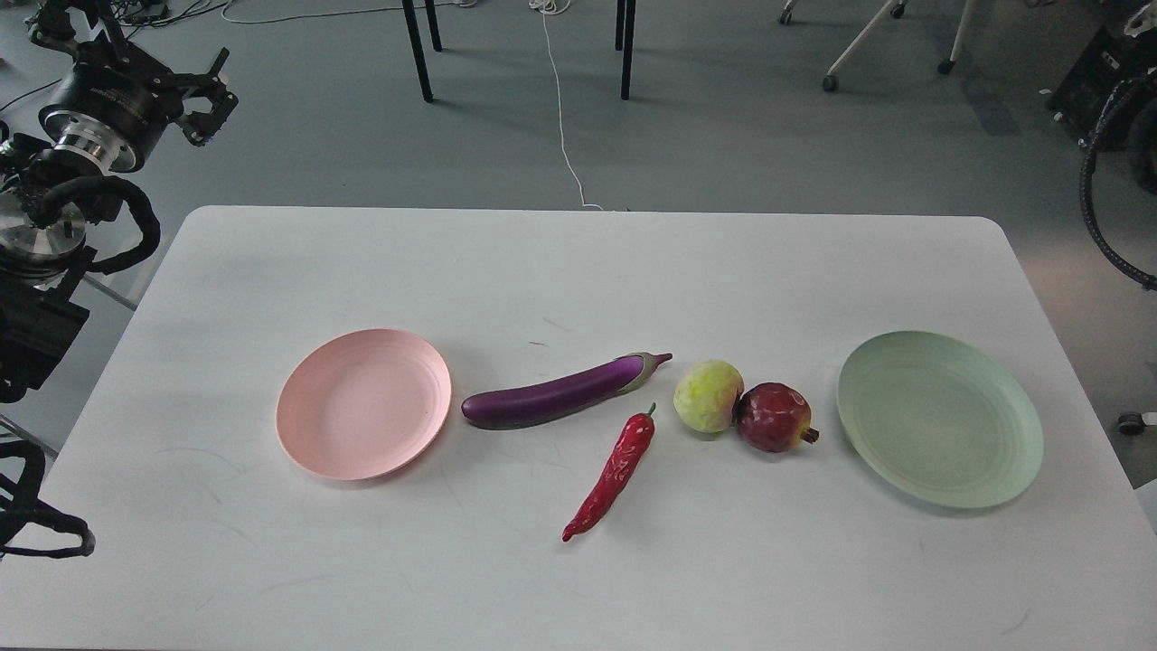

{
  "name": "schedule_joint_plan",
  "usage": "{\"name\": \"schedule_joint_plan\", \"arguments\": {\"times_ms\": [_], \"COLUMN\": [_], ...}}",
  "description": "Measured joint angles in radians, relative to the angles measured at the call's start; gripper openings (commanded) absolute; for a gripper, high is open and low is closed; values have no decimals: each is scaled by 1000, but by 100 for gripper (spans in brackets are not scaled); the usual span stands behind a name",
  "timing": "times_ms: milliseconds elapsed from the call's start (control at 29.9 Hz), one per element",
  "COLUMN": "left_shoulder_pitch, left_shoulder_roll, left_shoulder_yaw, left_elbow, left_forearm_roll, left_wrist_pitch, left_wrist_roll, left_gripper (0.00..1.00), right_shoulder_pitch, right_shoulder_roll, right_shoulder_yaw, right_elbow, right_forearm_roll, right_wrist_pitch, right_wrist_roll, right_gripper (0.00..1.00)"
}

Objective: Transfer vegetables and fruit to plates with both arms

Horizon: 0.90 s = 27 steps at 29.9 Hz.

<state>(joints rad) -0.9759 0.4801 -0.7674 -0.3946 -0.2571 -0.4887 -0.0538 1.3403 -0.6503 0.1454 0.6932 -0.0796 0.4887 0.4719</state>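
Observation:
A purple eggplant (556,395) lies in the middle of the white table (578,271), just right of the empty pale pink plate (363,403). A red chili pepper (615,471) lies in front of it. The yellow-green fruit (708,396) touches the dark red pomegranate (775,417), left of the empty pale green plate (939,418). My left gripper (210,98) is open and empty, raised beyond the table's far left corner. Of my right arm only a cable loop (1095,194) shows at the right edge; its gripper is out of view.
Black table legs (418,50) and a white cord (562,108) are on the grey floor beyond the table. Chair casters (830,83) stand at the far right. A black cable (45,533) hangs off the table's left front.

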Motion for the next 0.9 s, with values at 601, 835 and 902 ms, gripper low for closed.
{"name": "schedule_joint_plan", "arguments": {"times_ms": [601, 835, 902], "left_shoulder_pitch": [-2, 18, 25], "left_shoulder_roll": [54, 70, 70], "left_shoulder_yaw": [-10, -12, -12], "left_elbow": [0, 0, 0], "left_forearm_roll": [-8, -8, -8], "left_wrist_pitch": [0, 0, 0], "left_wrist_roll": [-3, -3, -3], "left_gripper": [98, 98, 98], "right_shoulder_pitch": [368, 356, 344], "right_shoulder_roll": [222, 302, 312], "right_shoulder_yaw": [-683, -913, -956], "right_elbow": [306, 346, 346], "right_forearm_roll": [-884, -1037, -1062], "right_wrist_pitch": [0, -90, -118], "right_wrist_roll": [17, 17, 17], "right_gripper": [99, 99, 99]}}
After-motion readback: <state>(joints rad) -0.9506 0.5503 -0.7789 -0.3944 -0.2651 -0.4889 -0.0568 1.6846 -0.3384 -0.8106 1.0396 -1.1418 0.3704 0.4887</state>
